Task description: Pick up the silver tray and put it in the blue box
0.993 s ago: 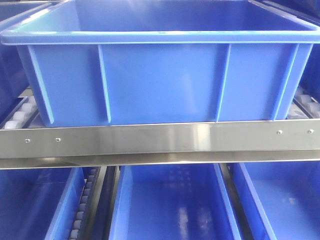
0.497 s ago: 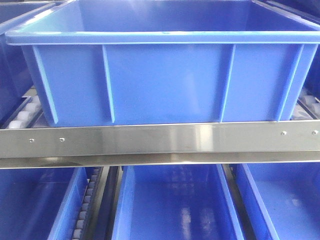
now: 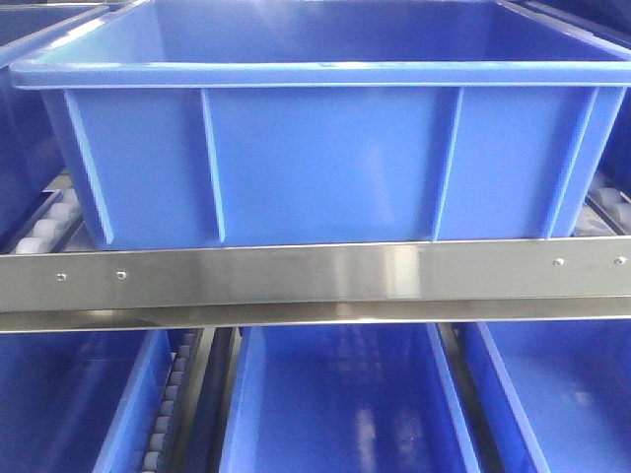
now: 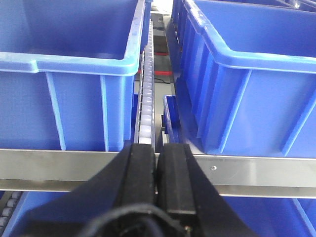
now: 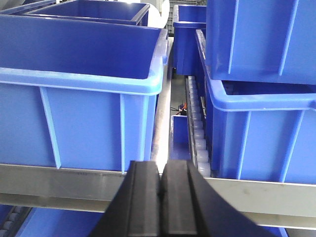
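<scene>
The blue box (image 3: 325,168), a big deep ribbed crate with a thick rim, fills the front view and stands on a rack shelf; what I see of its inside is bare. The silver tray is not in any view. My left gripper (image 4: 157,153) is shut and empty, level with the shelf's rail, facing the gap between two blue crates. My right gripper (image 5: 160,170) is shut and empty, facing the gap between a wide crate (image 5: 79,94) on its left and stacked crates (image 5: 261,123) on its right.
A steel front rail (image 3: 315,276) runs across below the box. Narrower blue bins (image 3: 335,414) sit on the lower level. White roller tracks (image 4: 146,98) (image 5: 197,128) run between the crates. More blue crates (image 4: 64,74) (image 4: 252,84) flank the gaps.
The front view shifted a little, so the blue box sits slightly further right in the frame than one second ago. My left gripper has moved down and sideways; nothing in the front view has moved since half a second ago.
</scene>
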Tool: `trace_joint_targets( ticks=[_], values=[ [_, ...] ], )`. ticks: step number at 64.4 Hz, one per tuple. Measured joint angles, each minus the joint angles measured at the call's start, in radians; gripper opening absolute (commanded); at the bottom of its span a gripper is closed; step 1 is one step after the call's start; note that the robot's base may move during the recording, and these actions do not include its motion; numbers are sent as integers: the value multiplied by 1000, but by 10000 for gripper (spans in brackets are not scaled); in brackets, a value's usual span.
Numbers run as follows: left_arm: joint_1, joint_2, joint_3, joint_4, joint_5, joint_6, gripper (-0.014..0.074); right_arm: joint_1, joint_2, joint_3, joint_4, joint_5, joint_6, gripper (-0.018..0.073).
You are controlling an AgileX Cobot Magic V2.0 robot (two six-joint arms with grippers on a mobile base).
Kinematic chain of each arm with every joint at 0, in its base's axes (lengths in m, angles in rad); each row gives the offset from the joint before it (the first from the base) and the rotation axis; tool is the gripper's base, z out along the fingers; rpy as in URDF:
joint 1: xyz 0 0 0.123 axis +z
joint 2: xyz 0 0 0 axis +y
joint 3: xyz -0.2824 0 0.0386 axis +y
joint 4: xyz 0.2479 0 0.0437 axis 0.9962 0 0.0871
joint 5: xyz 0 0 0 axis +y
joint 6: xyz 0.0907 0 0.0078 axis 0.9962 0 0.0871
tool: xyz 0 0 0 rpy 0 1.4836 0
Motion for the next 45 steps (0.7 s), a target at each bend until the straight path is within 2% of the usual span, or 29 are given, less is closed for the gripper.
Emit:
trace_joint_targets(
  ticks=[45],
  values=[
    [0,0,0,0,-2,0,-9,0,0,0,-1,0,0,50]
  ],
)
